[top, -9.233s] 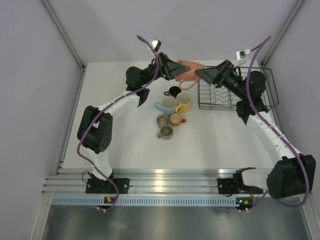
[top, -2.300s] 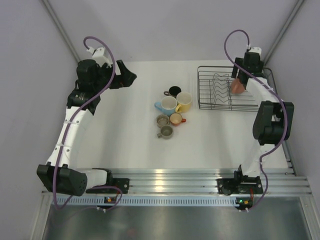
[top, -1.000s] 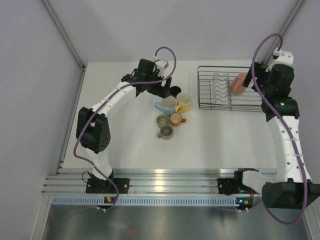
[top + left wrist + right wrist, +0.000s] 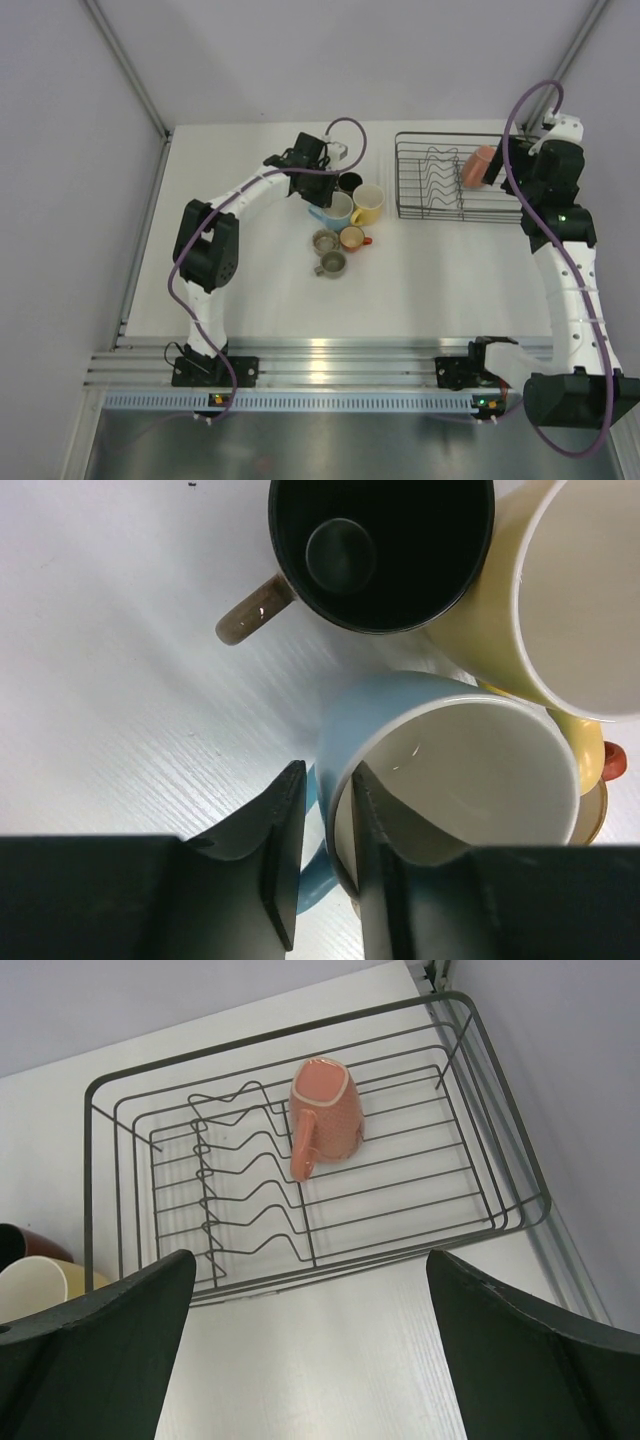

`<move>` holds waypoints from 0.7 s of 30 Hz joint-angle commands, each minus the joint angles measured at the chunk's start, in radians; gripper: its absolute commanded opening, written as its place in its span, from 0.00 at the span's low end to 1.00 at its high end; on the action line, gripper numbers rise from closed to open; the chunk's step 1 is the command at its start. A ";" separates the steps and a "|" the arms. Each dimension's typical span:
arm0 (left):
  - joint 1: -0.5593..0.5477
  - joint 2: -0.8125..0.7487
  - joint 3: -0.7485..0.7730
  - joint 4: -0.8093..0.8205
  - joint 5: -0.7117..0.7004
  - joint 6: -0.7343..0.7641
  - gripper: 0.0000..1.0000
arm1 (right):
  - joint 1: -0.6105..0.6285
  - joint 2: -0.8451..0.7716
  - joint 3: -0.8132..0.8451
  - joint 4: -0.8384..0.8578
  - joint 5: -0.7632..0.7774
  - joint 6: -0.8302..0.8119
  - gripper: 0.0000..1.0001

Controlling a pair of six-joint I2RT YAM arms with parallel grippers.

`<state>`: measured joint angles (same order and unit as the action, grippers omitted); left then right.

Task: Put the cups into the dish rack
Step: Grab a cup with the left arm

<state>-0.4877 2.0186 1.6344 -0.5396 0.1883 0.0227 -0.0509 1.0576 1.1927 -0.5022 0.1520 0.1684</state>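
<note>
Cups [image 4: 338, 212], six of them, stand upright in a tight cluster near the middle of the surface [image 4: 250, 290], somewhat toward its far edge. The dark brown cup [image 4: 349, 182] is farthest back. Just in front of it the light blue cup [image 4: 335, 211] and the yellow cup [image 4: 368, 203] touch side by side, the yellow one on the right. Nearer the near edge sit the small orange cup [image 4: 351, 238] and the two grey-olive cups [image 4: 325, 240], one left of the orange, the other [image 4: 331, 263] closest to the near edge.

The pink-salmon cup [image 4: 325, 1110] stands upside down inside the dish rack [image 4: 400, 190], on the floor wires just right of the wavy dividers [image 4: 225, 1185]. The rack stands at the far right corner of the surface, apart from the cluster.

The left gripper [image 4: 327, 770] is pinched narrow on the wall of the light blue cup beside its handle: of its fingers [image 4: 285, 850], one is outside the cup and the other inside. The left arm reaches in from the far left side of the cluster.

The right gripper [image 4: 310, 1260] hangs above the near right part of the rack, spread wide and holding nothing, with the pink-salmon cup beyond its fingertips.
</note>
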 commanded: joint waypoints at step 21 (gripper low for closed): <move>0.000 -0.132 0.054 -0.019 -0.101 0.008 0.00 | -0.017 -0.045 -0.013 0.013 0.015 -0.003 0.99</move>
<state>-0.4908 1.9999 1.6367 -0.5678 0.1078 0.0402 -0.0509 1.0405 1.1713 -0.5034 0.1566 0.1677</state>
